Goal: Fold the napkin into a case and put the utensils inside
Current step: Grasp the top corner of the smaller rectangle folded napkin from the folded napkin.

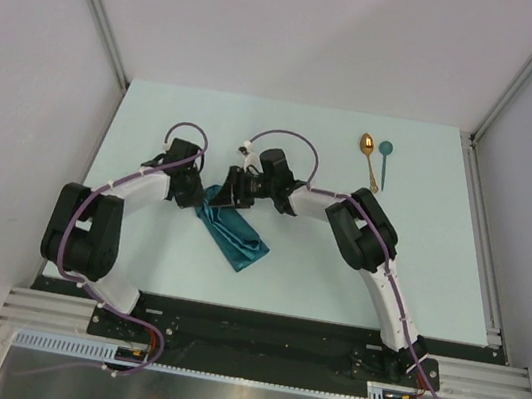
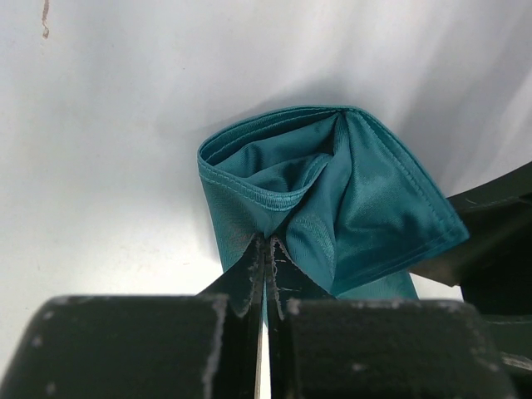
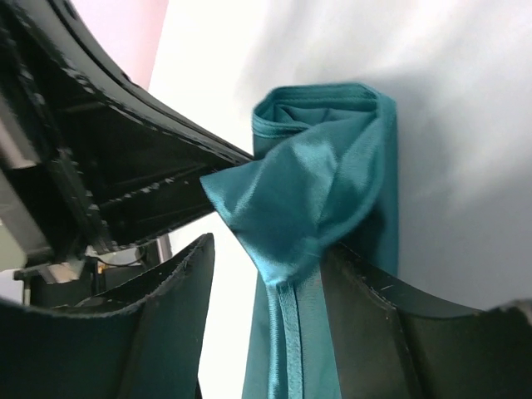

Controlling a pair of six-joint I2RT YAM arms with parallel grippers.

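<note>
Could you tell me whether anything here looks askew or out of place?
The napkin lies slantwise as a narrow strip, and its far end is bunched and puckered, not flat, where the left tool pinches it. The gold spoon and teal spoon lie tidily apart.

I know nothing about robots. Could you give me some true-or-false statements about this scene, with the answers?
1. The left gripper is shut on the napkin. True.
2. The gold spoon is inside the napkin. False: it lies on the table beside the teal spoon.
3. The napkin is spread out as a flat square. False: it is folded narrow, with one end pulled open.
4. Neither gripper holds a spoon. True.
</note>
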